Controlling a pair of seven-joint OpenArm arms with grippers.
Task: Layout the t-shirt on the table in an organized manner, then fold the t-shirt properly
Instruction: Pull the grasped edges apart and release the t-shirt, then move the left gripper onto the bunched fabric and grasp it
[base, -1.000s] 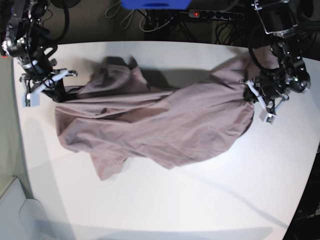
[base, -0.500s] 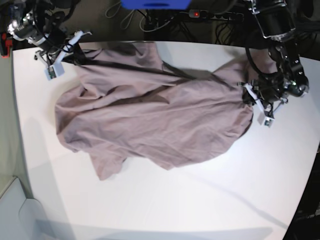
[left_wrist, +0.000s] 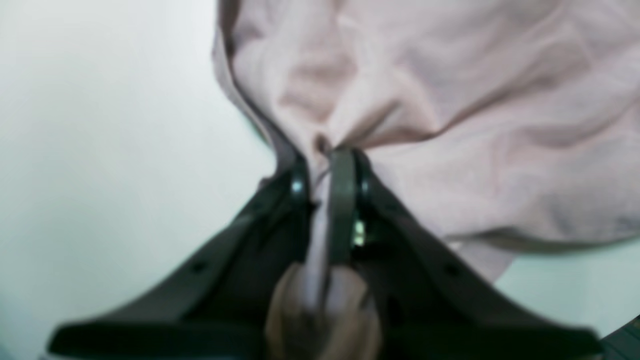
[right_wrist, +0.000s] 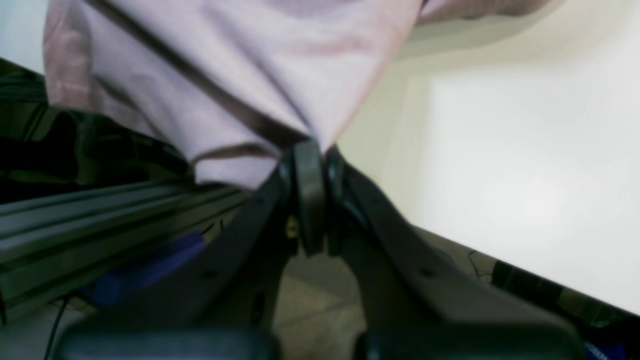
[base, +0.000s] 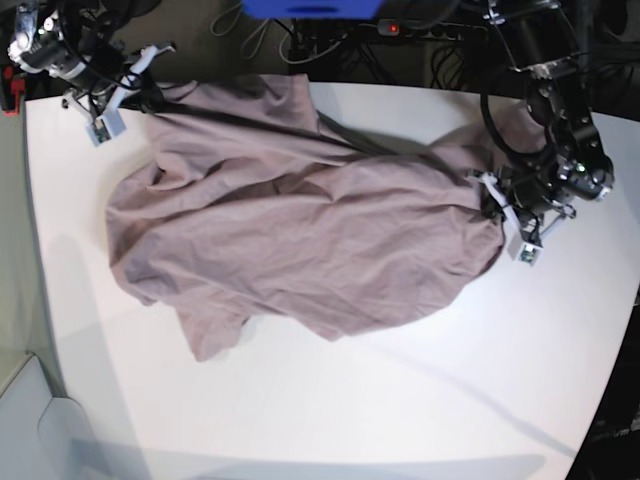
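- Left wrist view: it's blurry, but the left gripper (left_wrist: 325, 165) has its dark fingers (left_wrist: 342, 200) pinched together on a bunched fold of the t-shirt (left_wrist: 450, 100). Some cloth is pulled back between the jaws toward the camera. The fabric looks soft, matte and creased, fanning out up and to the right. The white table (left_wrist: 100, 125) is smooth and plain on the left.
- Right wrist view: the right gripper (right_wrist: 310, 155) is clamped tight on a hemmed edge of the t-shirt (right_wrist: 225, 65), with the cloth draping up and to the left. Dark metal framing (right_wrist: 100, 215) and something blue (right_wrist: 145, 270) sit behind on the left, and the pale table (right_wrist: 525, 175) is on the right.
- Base view: the t-shirt (base: 300, 230) sprawls wrinkled across the far half of the table (base: 400, 410). The right gripper (base: 130, 85) holds its far corner at the back edge. The left gripper (base: 497, 205) grips the opposite side. A power strip (base: 430, 30) and tangled cables (base: 270, 40) lie past the table's back edge, next to a blue object (base: 310, 8).
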